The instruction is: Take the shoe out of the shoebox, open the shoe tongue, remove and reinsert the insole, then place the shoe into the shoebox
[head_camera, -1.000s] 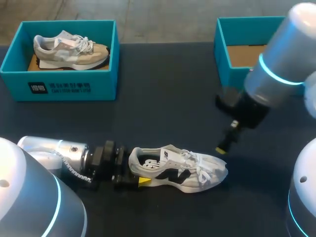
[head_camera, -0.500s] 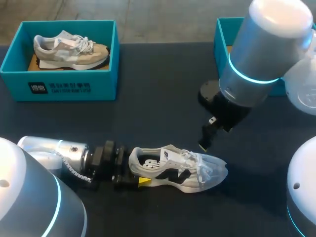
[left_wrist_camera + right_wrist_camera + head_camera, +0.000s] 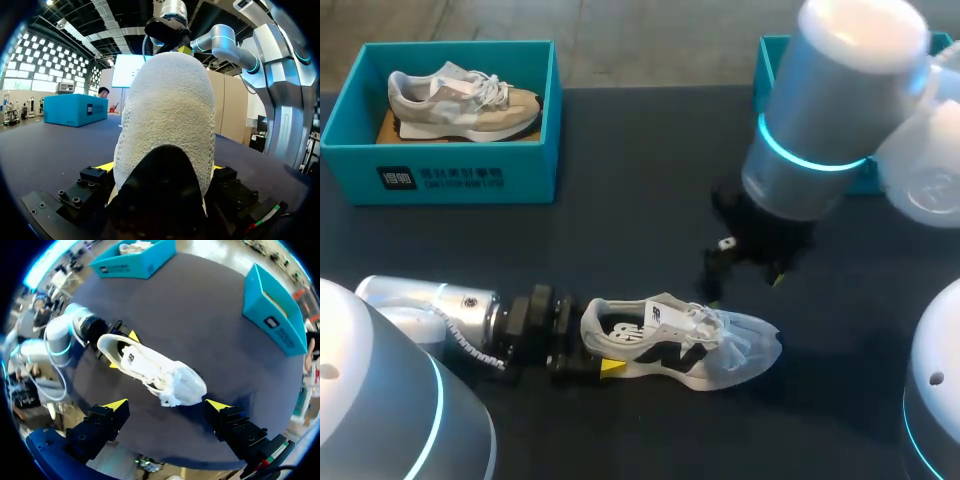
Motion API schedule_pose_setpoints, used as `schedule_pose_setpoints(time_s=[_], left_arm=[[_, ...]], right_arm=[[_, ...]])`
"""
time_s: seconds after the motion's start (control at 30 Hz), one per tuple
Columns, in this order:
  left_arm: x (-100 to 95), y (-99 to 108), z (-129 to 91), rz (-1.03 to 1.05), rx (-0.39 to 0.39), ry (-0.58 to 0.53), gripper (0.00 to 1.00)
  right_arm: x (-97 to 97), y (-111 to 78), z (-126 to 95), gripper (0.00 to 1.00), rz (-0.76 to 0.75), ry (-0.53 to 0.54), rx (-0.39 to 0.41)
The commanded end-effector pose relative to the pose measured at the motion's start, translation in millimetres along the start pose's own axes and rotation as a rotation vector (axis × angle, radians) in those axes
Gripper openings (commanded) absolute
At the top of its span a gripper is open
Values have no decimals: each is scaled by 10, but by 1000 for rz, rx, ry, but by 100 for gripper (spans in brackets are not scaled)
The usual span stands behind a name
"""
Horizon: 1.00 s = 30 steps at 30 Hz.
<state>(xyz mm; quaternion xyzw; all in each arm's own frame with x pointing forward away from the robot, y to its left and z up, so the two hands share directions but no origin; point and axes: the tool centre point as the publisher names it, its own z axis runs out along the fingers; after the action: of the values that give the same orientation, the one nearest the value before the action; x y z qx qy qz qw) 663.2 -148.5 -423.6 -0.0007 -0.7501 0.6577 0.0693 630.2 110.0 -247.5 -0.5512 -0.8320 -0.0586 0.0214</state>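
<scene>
**Surface** [image 3: 640,190]: dark, carrying 2 teal boxes and 1 loose shoe.

**Right arm** [image 3: 820,120]: the largest body in the head view. It is coming in from 2 o'clock and is reaching down over the middle of the surface.

**Left arm** [image 3: 430,310]: it is entering from 8 o'clock and is lying low along the surface, pointing toward 3 o'clock.

**Left shoebox** [image 3: 450,175]: it is sitting at 10 o'clock and is holding a beige shoe [image 3: 460,100] with its toe toward 3 o'clock.

**Right shoebox** [image 3: 770,100]: it is sitting at 2 o'clock, largely hidden behind the right arm. Its contents cannot be told.

**Shoe** [image 3: 680,340]: white and grey with a black side panel. It is standing on its sole at 6 o'clock on the surface, outside both boxes, with its heel toward 9 o'clock and its toe toward 3 o'clock. A white tag is lying on its tongue.

**Left pincer** [image 3: 162,167]: it is gripping the heel of the shoe, with 1 yellow-tipped finger pressing on each side.

**Right pincer** [image 3: 166,404]: it is standing wide and is holding nothing. It is hovering over the toe half of the shoe without touching it. In the right wrist view the shoe is showing ahead of the pincer, between its 2 fingers.
</scene>
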Motion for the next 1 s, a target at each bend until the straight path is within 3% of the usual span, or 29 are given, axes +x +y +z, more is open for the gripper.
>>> schedule_pose_setpoints(time_s=[0.03, 0.07, 0.13, 0.2, 0.63, 0.77, 1.0], left_arm=[[36, 49, 8, -1, -1, -1, 0], [36, 49, 8, -1, -1, -1, 0], [36, 49, 8, -1, -1, -1, 0], [36, 49, 8, -1, -1, -1, 0], [36, 49, 8, -1, -1, -1, 0], [36, 49, 8, -1, -1, -1, 0], [36, 49, 8, -1, -1, -1, 0]], right_arm=[[463, 249, 91, 100, 143, -147, 111], [511, 256, 104, 100, 182, -158, 127], [601, 235, 122, 100, 293, -136, 66], [743, 234, 200, 100, 325, -181, 64], [743, 234, 200, 100, 325, -181, 64], [963, 384, 300, 100, 427, -323, 114], [1076, 493, 439, 100, 458, -400, 97]])
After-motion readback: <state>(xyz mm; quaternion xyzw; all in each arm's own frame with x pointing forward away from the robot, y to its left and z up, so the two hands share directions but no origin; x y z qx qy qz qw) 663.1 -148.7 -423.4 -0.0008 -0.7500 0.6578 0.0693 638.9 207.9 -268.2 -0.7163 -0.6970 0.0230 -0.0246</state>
